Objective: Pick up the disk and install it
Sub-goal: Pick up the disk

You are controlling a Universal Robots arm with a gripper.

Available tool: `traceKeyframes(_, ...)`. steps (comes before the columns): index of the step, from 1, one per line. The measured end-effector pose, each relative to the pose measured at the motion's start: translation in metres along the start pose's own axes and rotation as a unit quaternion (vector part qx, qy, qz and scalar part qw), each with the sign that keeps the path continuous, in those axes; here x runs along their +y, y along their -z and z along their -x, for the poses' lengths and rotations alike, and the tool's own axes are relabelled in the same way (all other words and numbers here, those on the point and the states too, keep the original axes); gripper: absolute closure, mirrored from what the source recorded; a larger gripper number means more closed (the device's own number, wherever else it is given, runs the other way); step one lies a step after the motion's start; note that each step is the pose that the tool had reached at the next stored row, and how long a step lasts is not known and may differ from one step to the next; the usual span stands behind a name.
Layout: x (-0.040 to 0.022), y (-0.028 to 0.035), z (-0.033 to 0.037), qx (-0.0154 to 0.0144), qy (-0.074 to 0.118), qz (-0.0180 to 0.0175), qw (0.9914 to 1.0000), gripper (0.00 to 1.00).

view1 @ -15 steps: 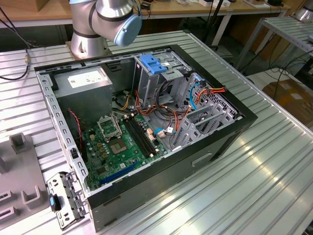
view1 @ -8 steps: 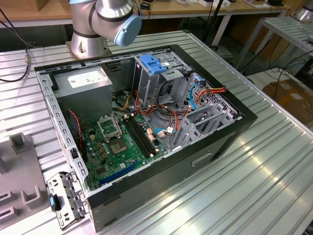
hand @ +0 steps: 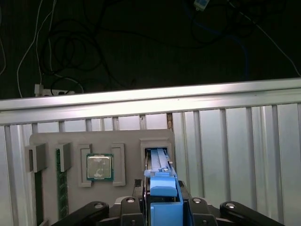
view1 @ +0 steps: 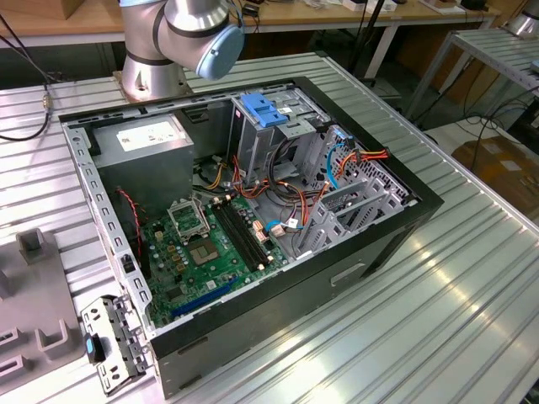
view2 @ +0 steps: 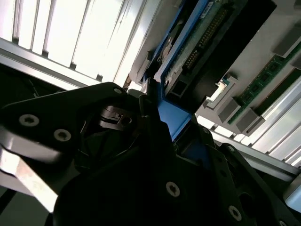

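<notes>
Where the ribbed aluminium bench (view1: 472,278) carries the open black computer case (view1: 278,307), you also have a grey moulded parts tray (hand: 127,141) lying on it. The flat disk (hand: 162,183) in blue plastic carrier rails stands on edge in that tray's slot. The gripper (hand: 162,209) has its black fingers (hand: 134,207) clamped on the blue rail.
</notes>
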State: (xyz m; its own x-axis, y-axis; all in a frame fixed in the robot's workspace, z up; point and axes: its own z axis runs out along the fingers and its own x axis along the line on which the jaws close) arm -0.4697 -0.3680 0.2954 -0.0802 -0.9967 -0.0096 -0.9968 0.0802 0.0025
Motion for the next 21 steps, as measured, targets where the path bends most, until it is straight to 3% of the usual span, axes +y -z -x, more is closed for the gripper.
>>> traceKeyframes(1, 0.0000, 0.0000, 0.0000, 0.0000, 0.000, 0.0000, 1.00000, 0.63)
traceKeyframes(10, 0.0000, -0.0002, 0.0000, 0.0000, 0.000, 0.0000, 1.00000, 0.63)
traceKeyframes(13, 0.0000, -0.0002, 0.0000, 0.0000, 0.021, 0.0002, 0.99977, 0.63)
traceKeyframes(21, 0.0001, -0.0002, -0.0001, 0.0001, 0.034, 0.0003, 0.99942, 0.63)
